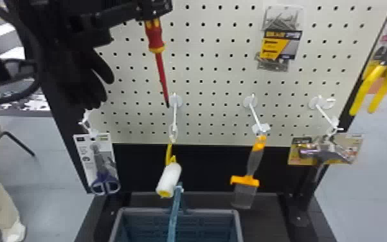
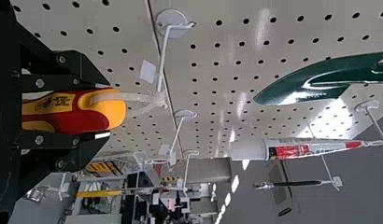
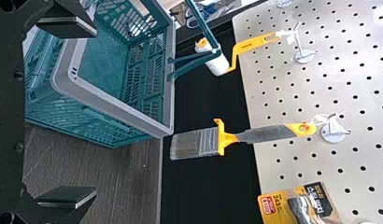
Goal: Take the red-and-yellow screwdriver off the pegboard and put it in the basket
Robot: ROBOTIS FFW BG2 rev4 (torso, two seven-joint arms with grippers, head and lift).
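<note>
A gap separates the screwdriver (image 1: 155, 35) from the black glove (image 1: 83, 74); on the pegboard side (image 1: 215, 74), its tip shows just beside a white hook (image 1: 174, 112), above the basket (image 1: 202, 211). The left gripper (image 1: 154, 11) pinches its handle, joined by a clear loop (image 2: 129, 97) to another hook (image 2: 162, 60). The left arm (image 1: 112, 17) enters upper left; the right gripper (image 3: 95, 112), near the basket, has jaws spread wide.

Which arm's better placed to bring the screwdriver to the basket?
Left, I'd say: the left gripper has the screwdriver by its handle, with the basket below. The right gripper is open and empty.
</note>
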